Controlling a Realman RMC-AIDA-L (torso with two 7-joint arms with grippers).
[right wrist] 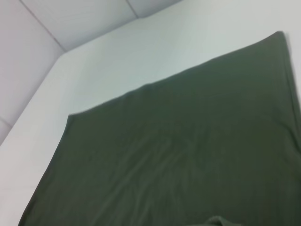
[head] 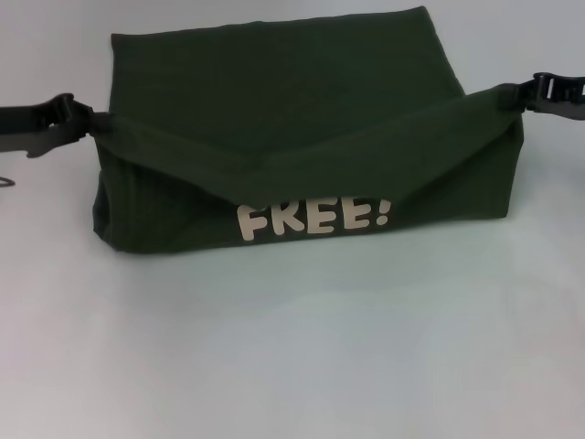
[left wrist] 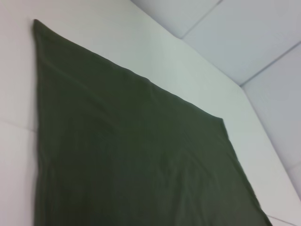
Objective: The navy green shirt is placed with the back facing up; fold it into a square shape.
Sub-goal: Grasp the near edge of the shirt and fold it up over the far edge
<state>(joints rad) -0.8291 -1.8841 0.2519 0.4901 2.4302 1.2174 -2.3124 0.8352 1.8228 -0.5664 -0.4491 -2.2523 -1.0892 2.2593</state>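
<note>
**Trainee:** Where are things right now?

**Me:** The dark olive-green cotton T-shirt (head: 302, 137) lies across the middle of the white worktop (head: 292, 347). I have its near edge lifted at both ends. My left gripper (head: 91, 123) is pinching the cloth at the left corner, and my right gripper (head: 514, 99) is pinching the right corner. The lifted edge sags between them, and the cream "FREE!" lettering (head: 315, 218) shows on the hanging face below it.

**Trainee:** So which step is this?

**Me:** I judge it a lengthwise fold, carrying the near edge over toward the far edge. Both wrist views show the plain back panel lying flat ahead, with only faint ripples.

**Trainee:** How do I do it well?

**Me:** I'd carry both arms forward together at matched height, so the fold line stays straight. The right corner sits a little higher than the left in the head view, so I'd level them. I'd spread the arms slightly to take out the sag, but gently, or the cloth may slip from the pinch. Then I'd lay the lifted edge right along the far hem, corners on corners, before letting go.
</note>
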